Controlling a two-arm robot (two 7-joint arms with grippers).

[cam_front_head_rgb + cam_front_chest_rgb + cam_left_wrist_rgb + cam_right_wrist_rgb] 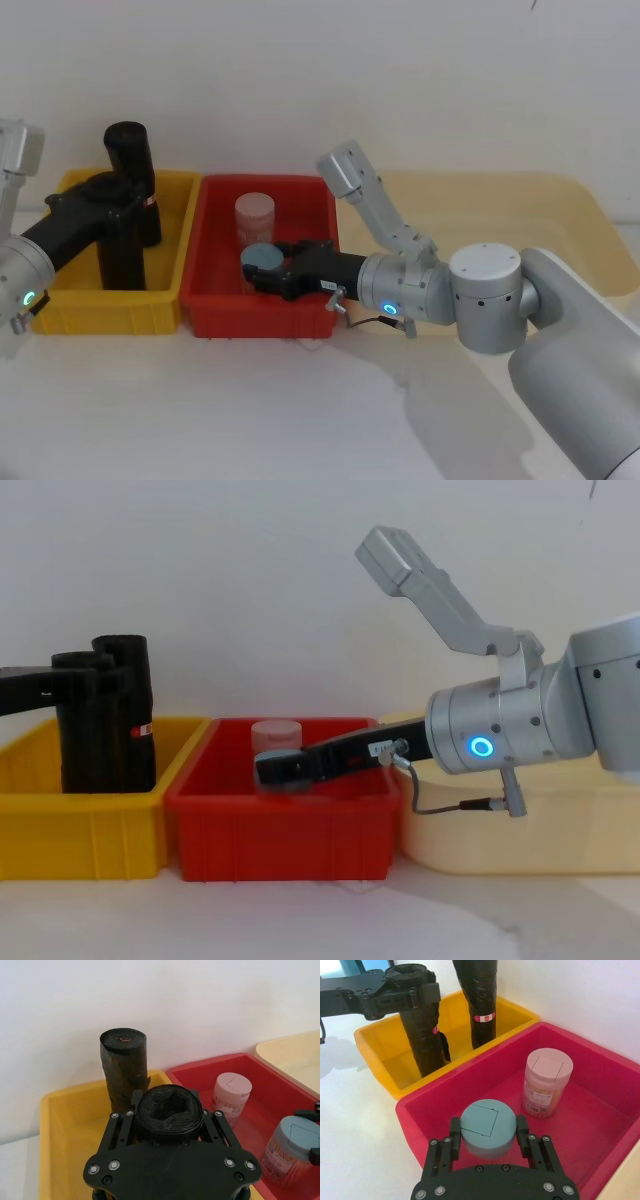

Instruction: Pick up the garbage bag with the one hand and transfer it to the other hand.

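Note:
The garbage bag [120, 255], a crinkled black roll, stands upright in the yellow bin [110, 310]. My left gripper [122, 195], on the wrist with the green ring, is closing around the roll's upper part. The roll's top [169, 1110] sits between the fingers [136, 1099] in the left wrist view. My right gripper [262, 270], on the blue-ringed wrist, reaches into the red bin [255, 315]. It is shut on a blue-lidded jar [487, 1127], well to the right of the garbage bag [422, 1035].
A second black roll [130, 150] with a red-and-white sticker stands just behind the first one. A pink-lidded jar [255, 215] stands at the back of the red bin. A cream tray [560, 210] lies to the right, under my right arm.

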